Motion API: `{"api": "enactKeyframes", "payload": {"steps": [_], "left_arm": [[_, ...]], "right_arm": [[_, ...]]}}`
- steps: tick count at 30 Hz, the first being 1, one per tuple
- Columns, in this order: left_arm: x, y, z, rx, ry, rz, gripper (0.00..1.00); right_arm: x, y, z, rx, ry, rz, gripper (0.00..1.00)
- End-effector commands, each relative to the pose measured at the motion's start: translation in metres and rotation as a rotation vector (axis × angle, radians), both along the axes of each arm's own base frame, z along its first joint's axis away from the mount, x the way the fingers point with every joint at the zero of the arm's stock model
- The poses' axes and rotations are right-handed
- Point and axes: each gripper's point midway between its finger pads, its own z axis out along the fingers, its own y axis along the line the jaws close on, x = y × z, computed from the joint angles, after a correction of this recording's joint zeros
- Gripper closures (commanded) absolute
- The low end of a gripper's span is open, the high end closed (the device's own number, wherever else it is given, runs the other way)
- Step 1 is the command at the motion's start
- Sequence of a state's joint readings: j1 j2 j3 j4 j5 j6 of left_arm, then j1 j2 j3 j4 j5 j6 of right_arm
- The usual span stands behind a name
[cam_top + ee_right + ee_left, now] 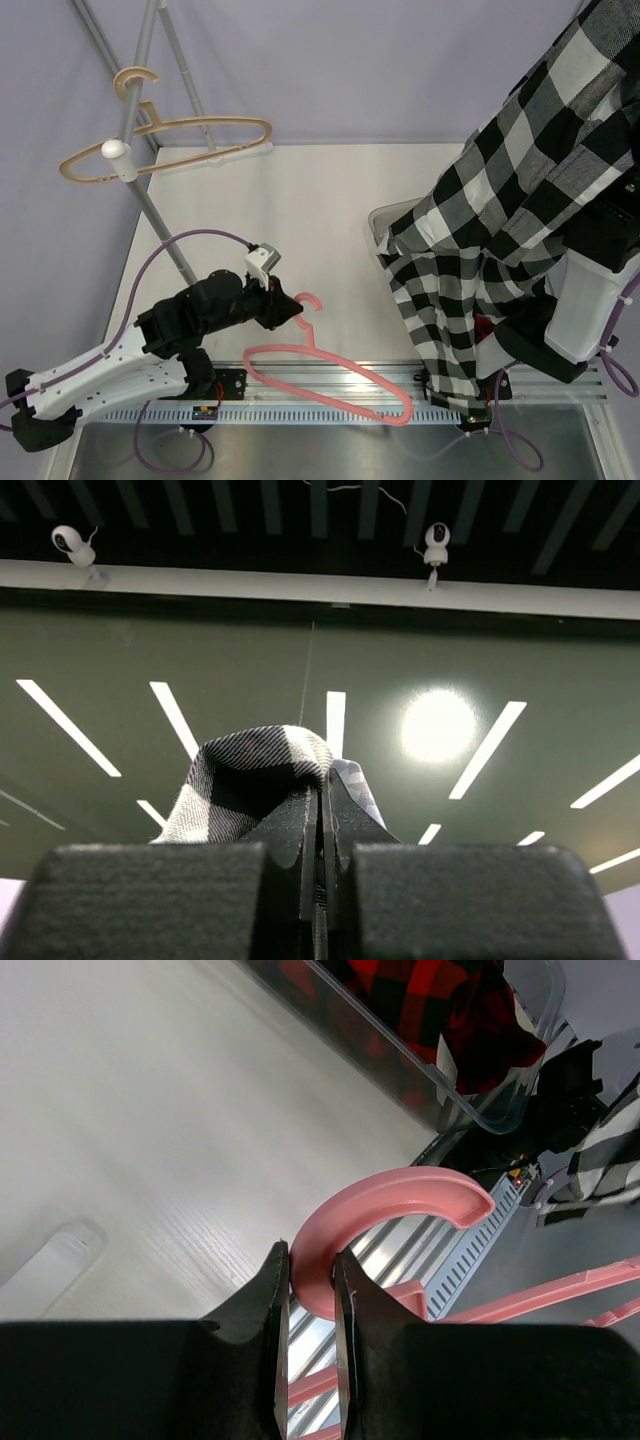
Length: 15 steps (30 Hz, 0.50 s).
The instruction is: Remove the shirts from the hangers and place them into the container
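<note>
Right gripper (320, 798) clamps black-and-white shirt (500, 200), long axis hanging down over container (384, 218); left gripper (311, 1285) pinches pink hanger (392, 1200).

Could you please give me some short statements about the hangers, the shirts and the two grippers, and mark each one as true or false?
1. The left gripper is shut on the hook of the pink hanger. True.
2. The beige hanger lies flat on the table. False: it hangs on the rack pole.
3. The red-and-black shirt is inside the container. True.
4. The right gripper is open and empty. False: it is shut on a fold of the black-and-white shirt, which hangs down over the container.
5. A shirt hangs on the pink hanger. False: the hanger is bare.
</note>
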<state>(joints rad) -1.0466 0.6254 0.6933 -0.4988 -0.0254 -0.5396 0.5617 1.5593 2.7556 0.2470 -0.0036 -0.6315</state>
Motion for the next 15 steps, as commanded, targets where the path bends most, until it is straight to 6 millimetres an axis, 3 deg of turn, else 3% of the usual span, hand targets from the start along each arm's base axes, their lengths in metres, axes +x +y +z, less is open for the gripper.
{"api": "enactKeyframes", "payload": {"steps": [1, 7, 15], "left_arm": [[-0.007, -0.016, 0.018, -0.094, 0.011, -0.062, 1.0], [-0.01, -0.027, 0.011, -0.095, 0.024, -0.102, 1.0], [-0.013, -0.038, 0.013, -0.091, 0.051, -0.149, 1.0]], "right_arm": [[-0.027, -0.012, 0.007, 0.021, -0.117, -0.054, 1.0], [-0.019, -0.011, 0.007, 0.019, -0.137, -0.126, 1.0], [-0.044, -0.031, 0.01, 0.05, -0.188, -0.191, 1.0]]}}
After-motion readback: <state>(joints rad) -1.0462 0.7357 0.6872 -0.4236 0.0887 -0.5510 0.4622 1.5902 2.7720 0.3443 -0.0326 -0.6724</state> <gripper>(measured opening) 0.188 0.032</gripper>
